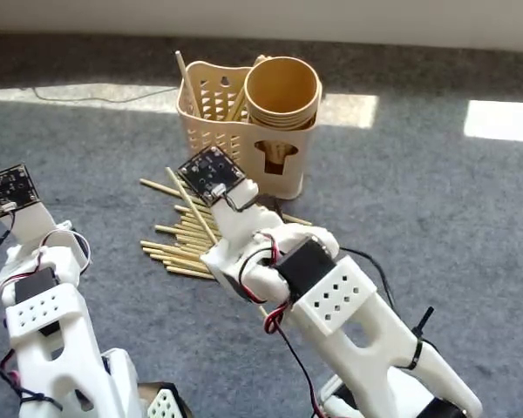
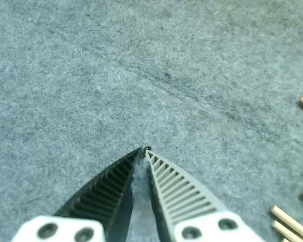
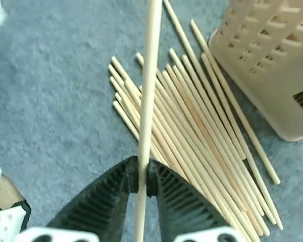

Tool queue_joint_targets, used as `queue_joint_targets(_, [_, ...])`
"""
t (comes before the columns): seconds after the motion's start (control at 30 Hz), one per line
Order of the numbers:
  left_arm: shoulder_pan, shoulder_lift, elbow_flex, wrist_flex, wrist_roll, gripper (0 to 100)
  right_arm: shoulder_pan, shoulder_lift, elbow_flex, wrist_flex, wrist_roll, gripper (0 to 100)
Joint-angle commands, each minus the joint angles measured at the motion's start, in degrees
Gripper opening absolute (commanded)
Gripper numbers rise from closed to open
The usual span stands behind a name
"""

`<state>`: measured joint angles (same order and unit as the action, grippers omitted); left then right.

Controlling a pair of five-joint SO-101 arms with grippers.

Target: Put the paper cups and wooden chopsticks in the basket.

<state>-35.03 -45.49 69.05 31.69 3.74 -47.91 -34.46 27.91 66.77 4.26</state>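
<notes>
A beige perforated basket stands on the grey carpet with stacked paper cups and a chopstick inside it. A heap of wooden chopsticks lies in front of it, and also appears in the right wrist view as chopsticks beside the basket. My right gripper is shut on a single chopstick, held above the heap; the high view shows this chopstick slanting up from the arm. My left gripper is shut with nothing in it, over bare carpet to the left of the heap.
Grey carpet surrounds everything, with sunlit patches near the far wall. A few chopstick ends lie near the left gripper. Cables trail from the right arm.
</notes>
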Motion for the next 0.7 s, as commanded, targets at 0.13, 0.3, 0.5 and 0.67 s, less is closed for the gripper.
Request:
queue_joint_targets(0.13, [1.0,-1.2,-0.1,-1.1,-0.4,1,3.9,-2.2,-13.8,-5.6,-0.6,0.6])
queue_joint_targets(0.3, [1.0,-1.2,-0.1,-1.1,-0.4,1,7.7,-2.2,-15.6,-19.6,-0.6,0.5])
queue_joint_targets(0.5, [1.0,-1.2,-0.1,-1.1,-0.4,1,10.1,-2.1,-14.6,-36.0,-0.6,0.5])
queue_joint_targets(0.67, [1.0,-1.2,-0.1,-1.1,-0.4,1,10.3,-1.9,-14.5,-45.8,-0.4,0.5])
